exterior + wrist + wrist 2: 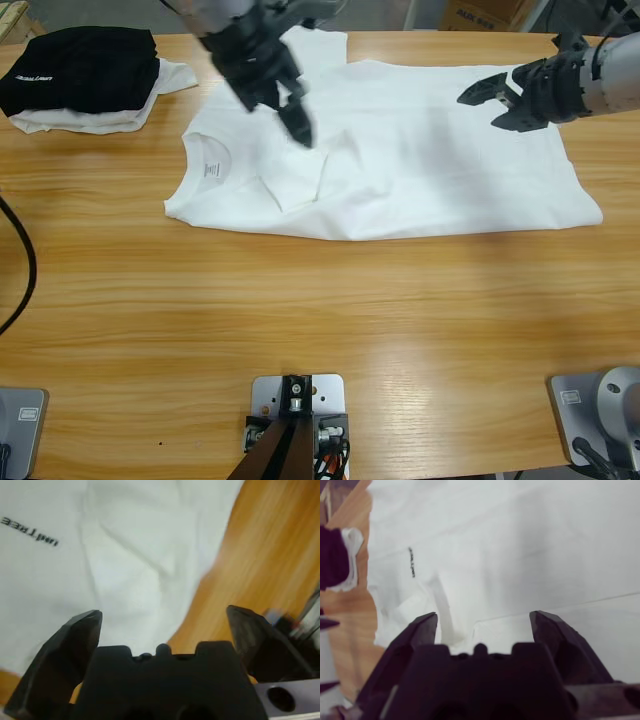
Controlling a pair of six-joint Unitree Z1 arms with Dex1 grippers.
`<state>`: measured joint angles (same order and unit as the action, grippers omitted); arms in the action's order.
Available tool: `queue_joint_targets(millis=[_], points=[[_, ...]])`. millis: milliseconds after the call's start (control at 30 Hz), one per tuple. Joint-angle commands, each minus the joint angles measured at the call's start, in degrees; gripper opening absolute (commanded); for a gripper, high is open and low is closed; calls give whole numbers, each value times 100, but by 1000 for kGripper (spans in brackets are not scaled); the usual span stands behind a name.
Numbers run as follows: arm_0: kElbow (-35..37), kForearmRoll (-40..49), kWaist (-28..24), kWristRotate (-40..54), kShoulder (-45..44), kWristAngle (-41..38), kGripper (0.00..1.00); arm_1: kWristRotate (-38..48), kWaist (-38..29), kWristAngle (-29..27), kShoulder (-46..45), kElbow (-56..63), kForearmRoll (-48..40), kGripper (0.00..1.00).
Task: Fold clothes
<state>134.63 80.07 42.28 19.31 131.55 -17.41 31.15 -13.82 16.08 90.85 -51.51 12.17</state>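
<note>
Long wooden table (320,330), cardboard boxes along the far edge. White T-shirt (440,170) lies flat across the table's far half, collar and neck label (212,168) to the left, hem to the right. Near sleeve (300,180) is already turned in over the chest; far sleeve (322,45) is spread toward the far edge. Left tool (295,115) hangs over the chest just above the turned-in sleeve, jaws apart and nothing between them. Right tool (492,105) hovers over the far hem area, jaws apart and likewise empty. Judgement: the next fold needs a fresh grasp. To do it well, both tools should pinch the far edge at matching points, one near the shoulder and one near the hem, and carry it toward the near edge together so the crease runs straight and the turned-in sleeve is not dragged open. Room: the near half of the table is bare wood, so there is ample space to pull toward. Upper left holds a black garment (85,65) stacked on a smaller white one (175,75), near the collar but apart from it; keep the left tool's swing away from that pile.
</note>
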Motion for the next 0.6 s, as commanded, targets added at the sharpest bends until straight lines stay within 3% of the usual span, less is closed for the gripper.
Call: queue_joint_targets(millis=[33, 300, 600], points=[[-234, 250, -465, 1523, 421, 558, 749, -234, -50, 165, -368, 381, -11, 752], [315, 273, -511, 1797, 1131, 411, 730, -367, -59, 176, -287, 539, 31, 752], [441, 269, -479, 1565, 1674, 91, 730, -397, -59, 193, 131, 520, -223, 752]])
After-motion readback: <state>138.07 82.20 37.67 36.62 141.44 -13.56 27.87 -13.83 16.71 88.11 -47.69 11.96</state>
